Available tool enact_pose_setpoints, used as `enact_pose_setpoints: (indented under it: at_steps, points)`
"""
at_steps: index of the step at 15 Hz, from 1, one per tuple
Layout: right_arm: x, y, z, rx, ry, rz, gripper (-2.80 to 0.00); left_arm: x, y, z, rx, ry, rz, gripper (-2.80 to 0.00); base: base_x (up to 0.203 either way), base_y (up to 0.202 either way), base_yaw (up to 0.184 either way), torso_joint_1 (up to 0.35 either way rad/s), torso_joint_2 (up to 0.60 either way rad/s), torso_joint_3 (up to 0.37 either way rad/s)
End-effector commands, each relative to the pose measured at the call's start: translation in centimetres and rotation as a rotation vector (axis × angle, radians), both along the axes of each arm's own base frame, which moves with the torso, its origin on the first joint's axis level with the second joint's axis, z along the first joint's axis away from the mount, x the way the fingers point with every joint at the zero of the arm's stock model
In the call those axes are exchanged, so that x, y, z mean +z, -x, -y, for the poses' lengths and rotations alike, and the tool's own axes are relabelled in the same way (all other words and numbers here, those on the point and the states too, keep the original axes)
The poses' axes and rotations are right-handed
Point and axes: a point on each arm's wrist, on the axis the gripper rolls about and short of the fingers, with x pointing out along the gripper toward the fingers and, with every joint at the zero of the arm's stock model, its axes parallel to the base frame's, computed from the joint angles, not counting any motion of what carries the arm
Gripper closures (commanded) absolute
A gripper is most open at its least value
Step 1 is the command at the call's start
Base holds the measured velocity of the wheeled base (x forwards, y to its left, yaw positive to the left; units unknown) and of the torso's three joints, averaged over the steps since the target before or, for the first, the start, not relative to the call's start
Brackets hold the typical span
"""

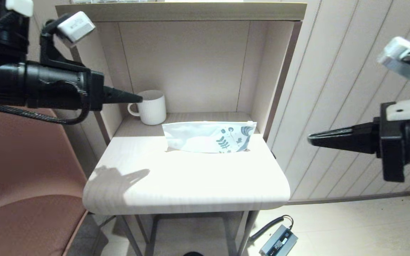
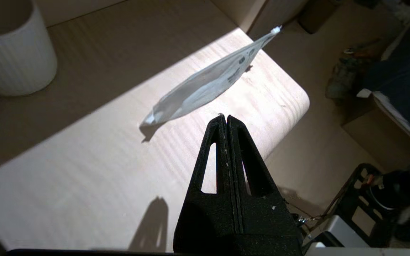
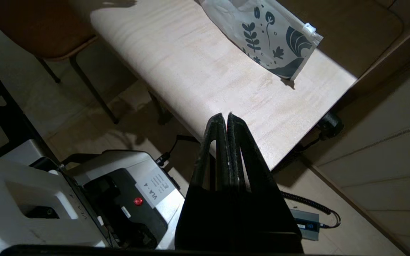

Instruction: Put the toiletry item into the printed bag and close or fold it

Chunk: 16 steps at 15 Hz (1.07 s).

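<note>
The printed bag (image 1: pixel 208 137) stands upright across the back of the small table, its leaf print at the right end. It also shows as the bag (image 2: pixel 205 83) in the left wrist view and the bag (image 3: pixel 265 35) in the right wrist view. No white comb shows in any view. My left gripper (image 1: pixel 139 99) hangs shut and empty above the table's left rear, by the mug. My right gripper (image 1: pixel 310 139) is shut and empty, off the table's right side at about bag height.
A white ribbed mug (image 1: pixel 151 106) stands in the shelf niche behind the bag. The table (image 1: pixel 190 185) has a rounded front edge. A brown chair (image 1: pixel 23 170) is on the left, a panelled wall on the right, and a power adapter (image 1: pixel 279 241) lies on the floor.
</note>
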Motion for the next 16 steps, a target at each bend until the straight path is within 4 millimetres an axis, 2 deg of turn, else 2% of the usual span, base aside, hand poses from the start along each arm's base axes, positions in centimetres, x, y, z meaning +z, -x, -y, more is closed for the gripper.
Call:
enact_pose_setpoints:
  at_steps: [1,3,4,6,8,10,12,14,16]
  points:
    - [0.9,4.1,2.3,-0.057,-0.056,0.055,0.00,2.2,7.8,-2.6,0.085,-0.014,0.109,0.00,0.000,0.000,0.000,0.000,0.00,0.000]
    - [-0.3,7.3,4.5,-0.203,-0.058,0.053,0.00,1.0,12.9,-4.5,0.226,-0.072,0.123,0.00,0.000,0.000,0.000,0.000,0.00,0.000]
    - [-1.9,8.8,5.4,-0.276,-0.047,0.042,0.00,-0.3,15.0,-5.4,0.323,-0.109,0.117,0.00,0.000,0.000,0.000,0.000,0.00,0.000]
    - [-6.1,11.7,6.7,-0.401,-0.016,0.006,0.00,-3.2,18.6,-6.9,0.521,-0.158,0.099,0.00,0.000,0.000,0.000,0.000,0.00,0.000]
    - [-10.7,13.7,7.4,-0.493,0.011,-0.033,0.00,-5.9,20.9,-8.1,0.706,-0.185,0.061,0.00,0.000,0.000,0.000,0.000,0.00,0.000]
    - [-14.5,14.5,7.6,-0.547,0.031,-0.068,0.00,-7.5,22.8,-8.8,0.802,-0.201,0.033,0.00,0.000,0.000,0.000,0.000,0.00,0.000]
    - [-17.4,14.5,7.6,-0.566,0.039,-0.082,0.00,-8.6,24.5,-9.4,0.883,-0.204,0.027,0.00,0.000,0.000,0.000,0.000,0.00,0.000]
    - [-19.2,14.2,7.6,-0.585,0.032,-0.066,0.00,-10.1,25.8,-9.6,0.978,-0.211,0.019,0.00,0.000,0.000,0.000,0.000,0.00,0.000]
    - [-20.3,14.7,7.7,-0.616,0.015,-0.023,0.00,-12.7,27.4,-9.5,1.020,-0.236,0.037,0.00,0.000,0.000,0.000,0.000,0.00,0.000]
